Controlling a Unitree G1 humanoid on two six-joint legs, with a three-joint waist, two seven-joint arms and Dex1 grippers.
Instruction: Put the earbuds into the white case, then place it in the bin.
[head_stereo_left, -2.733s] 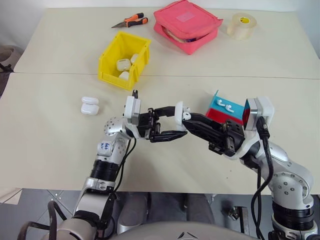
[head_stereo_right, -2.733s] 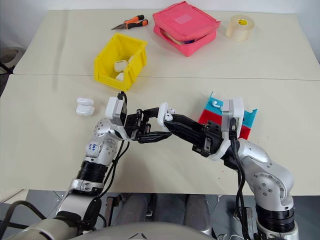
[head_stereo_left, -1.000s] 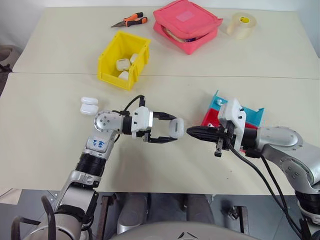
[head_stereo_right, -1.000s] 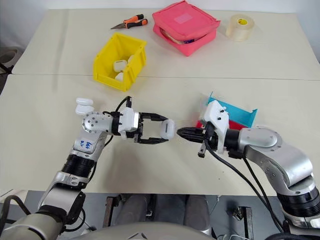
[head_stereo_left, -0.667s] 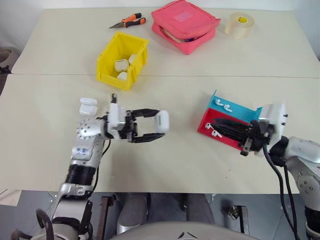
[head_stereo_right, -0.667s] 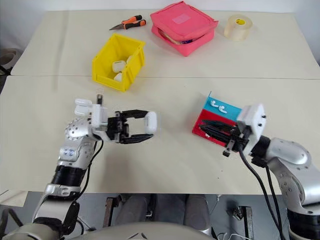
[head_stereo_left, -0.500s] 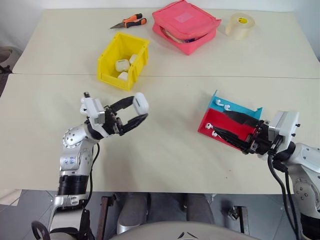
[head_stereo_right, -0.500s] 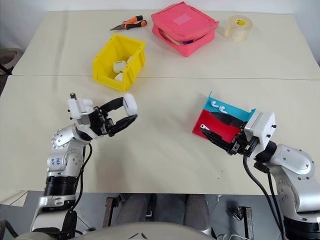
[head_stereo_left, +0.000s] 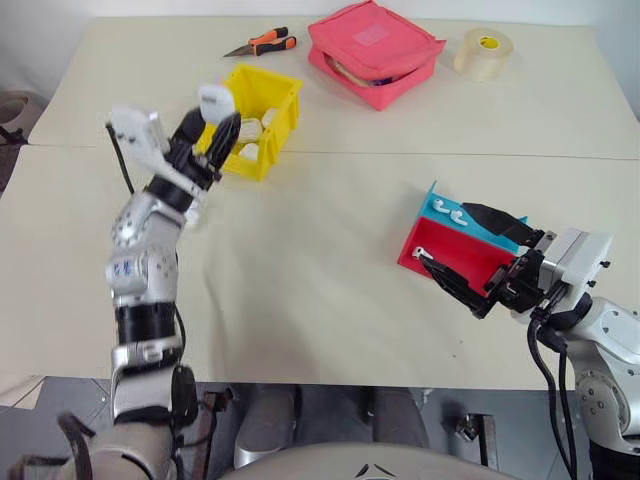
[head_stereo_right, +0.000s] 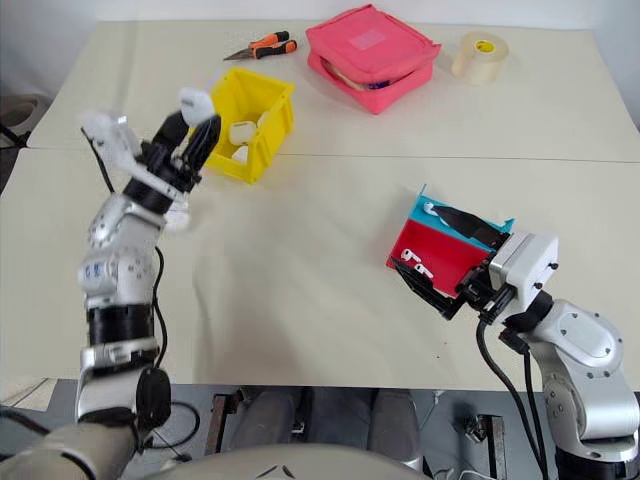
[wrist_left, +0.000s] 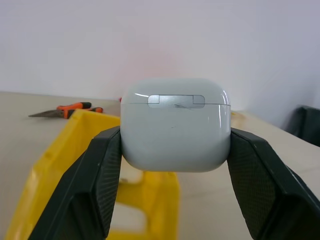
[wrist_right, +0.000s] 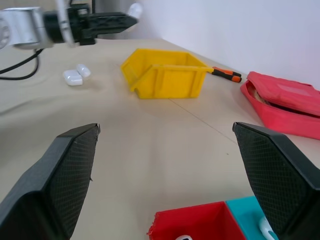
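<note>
Risk right now: glossy rounded white plastic case (wrist_left: 175, 125) pinched shut-lidded in left gripper (head_stereo_left: 212, 128), raised just short of the bright yellow plastic bin (head_stereo_left: 268, 100) ahead. Smooth shell could squirt out or clip the bin's near wall. Right gripper (head_stereo_left: 470, 262) spread wide over red and blue trays (head_stereo_left: 470, 250), tiny white earbuds (head_stereo_left: 449, 211) between its fingers. No readable writing anywhere.

The left pincer (head_stereo_left: 222, 112) has carried the white case (head_stereo_left: 215, 101) from mid-counter up and far-left, beside the bin (head_stereo_left: 258, 117). The right pincer (head_stereo_left: 478, 258) spread wide and withdrew rightward.
</note>
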